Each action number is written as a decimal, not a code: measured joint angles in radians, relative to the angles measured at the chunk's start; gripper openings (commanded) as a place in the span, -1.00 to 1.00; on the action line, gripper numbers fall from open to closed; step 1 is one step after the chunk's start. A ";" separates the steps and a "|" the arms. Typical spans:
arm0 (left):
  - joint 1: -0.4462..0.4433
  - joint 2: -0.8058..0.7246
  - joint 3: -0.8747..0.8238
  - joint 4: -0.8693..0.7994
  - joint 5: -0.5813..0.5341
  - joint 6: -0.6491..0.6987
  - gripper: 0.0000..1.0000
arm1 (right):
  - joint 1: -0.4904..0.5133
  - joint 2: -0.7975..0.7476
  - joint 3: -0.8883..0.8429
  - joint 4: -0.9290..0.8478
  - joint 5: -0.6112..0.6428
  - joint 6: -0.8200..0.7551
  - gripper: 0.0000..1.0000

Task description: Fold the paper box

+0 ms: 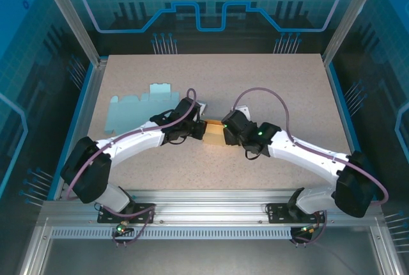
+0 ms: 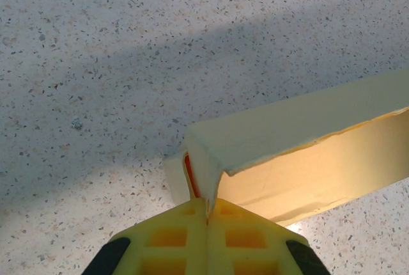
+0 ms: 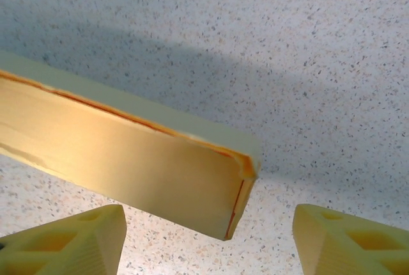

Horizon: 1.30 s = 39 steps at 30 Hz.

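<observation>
The top view takes in the whole desk (image 1: 287,89). The paper box (image 1: 214,133) sits at the centre of the frame between the two arms, and a flat pale-blue sheet (image 1: 137,109) lies toward the upper left. The left wrist view gives the close detail the top view lacks: at bottom centre the left fingers (image 2: 185,240) are pressed together on a thin flap at the box's lower-left corner. In the right wrist view the right fingers (image 3: 70,243) stand wide in the bottom corners. The box's end sits between and just above them, touching neither.
</observation>
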 measured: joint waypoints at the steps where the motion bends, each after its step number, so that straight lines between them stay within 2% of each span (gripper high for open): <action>1: 0.000 0.000 0.000 0.001 -0.002 0.000 -1.00 | -0.011 -0.013 0.000 0.000 -0.011 0.000 0.47; 6: -0.003 0.000 0.000 0.001 -0.009 0.002 -1.00 | -0.111 -0.081 0.002 0.002 -0.098 0.004 0.42; 12: -0.014 0.001 0.000 0.002 -0.029 0.003 -1.00 | -0.221 -0.050 0.046 0.008 -0.204 0.008 0.34; 16: -0.019 0.005 0.000 0.008 -0.043 0.003 -1.00 | -0.247 0.003 0.056 0.027 -0.259 0.015 0.29; 26: -0.037 0.017 0.000 0.037 -0.077 0.002 -1.00 | -0.267 0.045 0.009 0.091 -0.314 0.050 -0.02; 30: -0.043 0.018 0.000 0.040 -0.087 0.001 -0.85 | -0.269 0.029 -0.047 0.149 -0.324 0.077 -0.15; 33: -0.046 0.019 -0.001 0.045 -0.089 -0.006 -0.54 | -0.269 0.005 -0.093 0.188 -0.329 0.090 -0.20; 39: -0.047 0.018 -0.024 0.069 -0.093 -0.012 -0.19 | -0.269 0.000 -0.145 0.249 -0.325 0.116 -0.27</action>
